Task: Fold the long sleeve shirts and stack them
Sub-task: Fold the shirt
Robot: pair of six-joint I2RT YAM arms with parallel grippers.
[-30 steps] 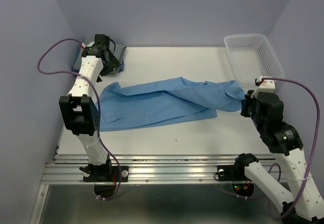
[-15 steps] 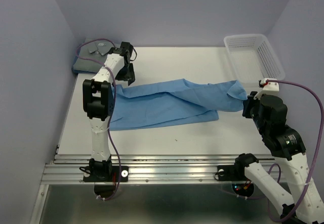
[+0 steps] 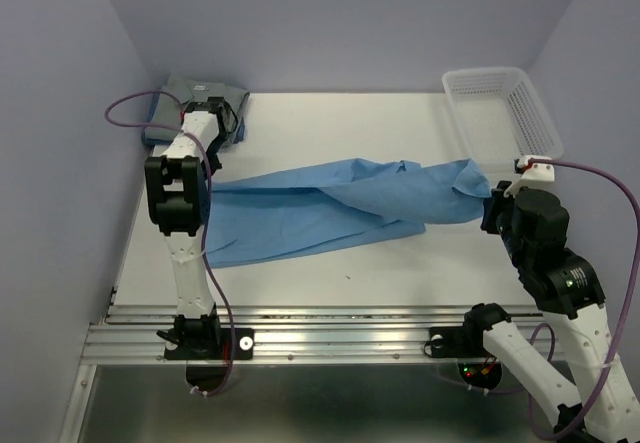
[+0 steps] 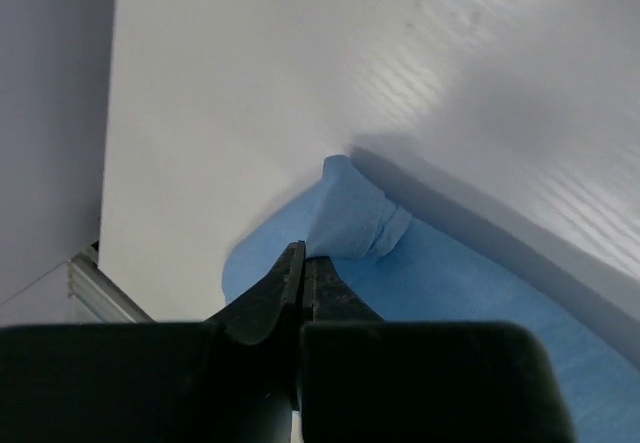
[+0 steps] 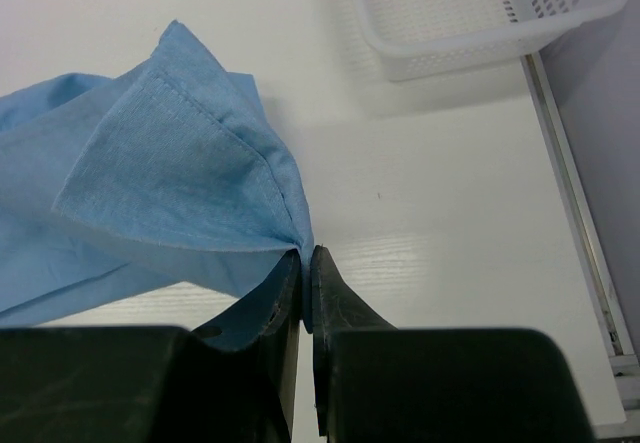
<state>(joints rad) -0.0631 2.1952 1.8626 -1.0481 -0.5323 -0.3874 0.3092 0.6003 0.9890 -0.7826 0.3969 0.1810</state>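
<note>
- Progress looks roughly half made: a grey cloth shirt [image 3: 205, 93] lies as a compact folded bundle in the far left corner of the white table [image 3: 350, 123], so one garment seems done.
- The light blue cloth shirt [image 3: 320, 208] is not yet folded. It lies in a long, rumpled band across the middle of the table, running from one arm to the other.
- The left gripper [image 4: 303, 261] has its jaws pressed together on a raised tuck at the shirt's left end. The wrist view is close and dark, so it is probably pinching cloth, not merely touching it.
- The right gripper [image 5: 305, 255] is clenched on the stitched hem at the shirt's right end, near the white plastic mesh basket [image 3: 480, 71] but apart from it.
- Left to do, by my judgement: spread the light blue cloth shirt flat, fold it, and stack it on the grey cloth shirt.
</note>
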